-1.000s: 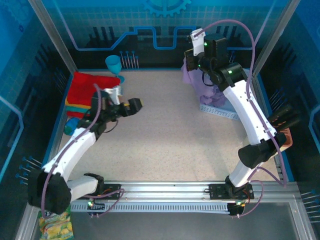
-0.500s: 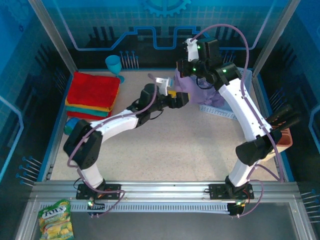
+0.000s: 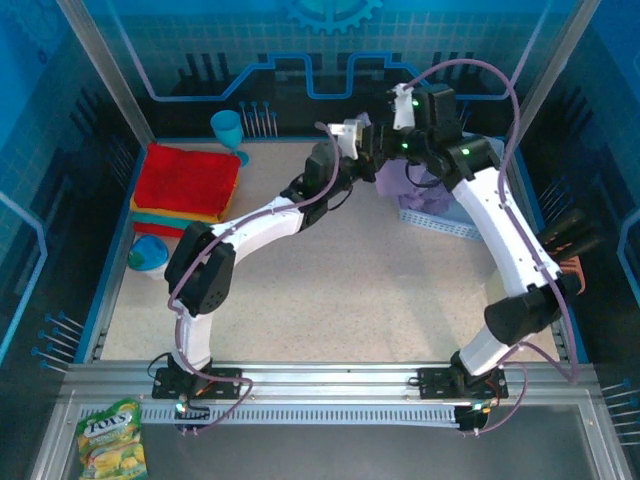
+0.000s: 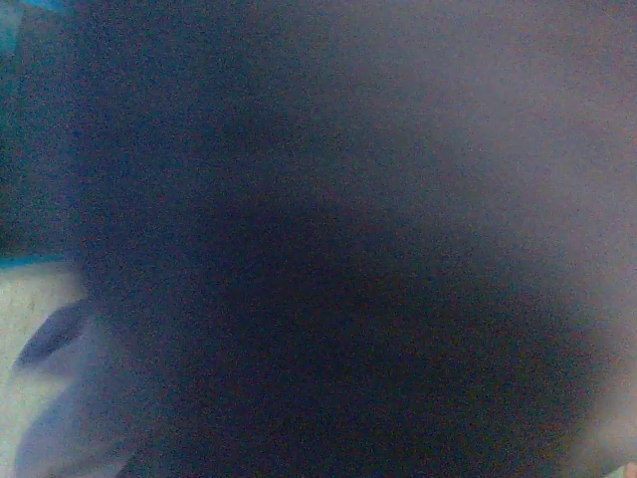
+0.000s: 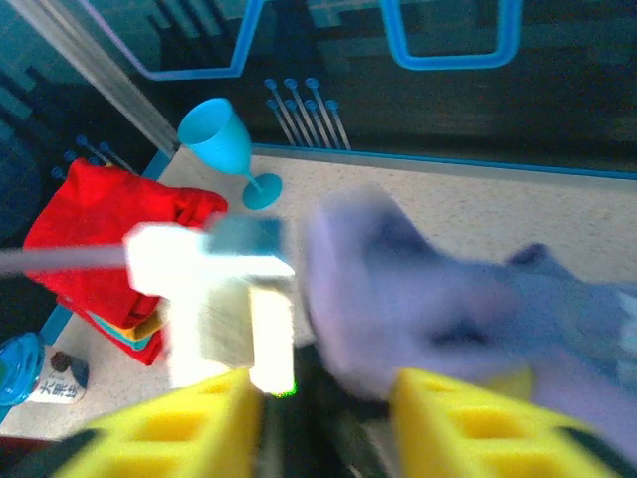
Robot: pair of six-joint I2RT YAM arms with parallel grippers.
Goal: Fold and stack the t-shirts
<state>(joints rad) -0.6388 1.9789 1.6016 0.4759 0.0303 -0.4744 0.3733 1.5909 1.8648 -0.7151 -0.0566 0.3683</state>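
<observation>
A: Item, lavender t-shirt (image 3: 398,183)?
B: Bunched, hanging over the left end of the basket (image 3: 440,220).
A: Left gripper (image 3: 366,150)?
B: Just left of the basket, pressed together, pinching that shirt's cloth.
A: Right gripper (image 5: 326,410)?
B: Above the basket's left end, yellow fingers (image 5: 179,428) spread, cloth lying against one.
A: Folded t-shirts (image 3: 185,180)?
B: One stack, red on top, well left of the basket.

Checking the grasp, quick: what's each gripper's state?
Left gripper: closed, apparently on the lavender t-shirt.
Right gripper: open, the shirt just beyond it.
</observation>
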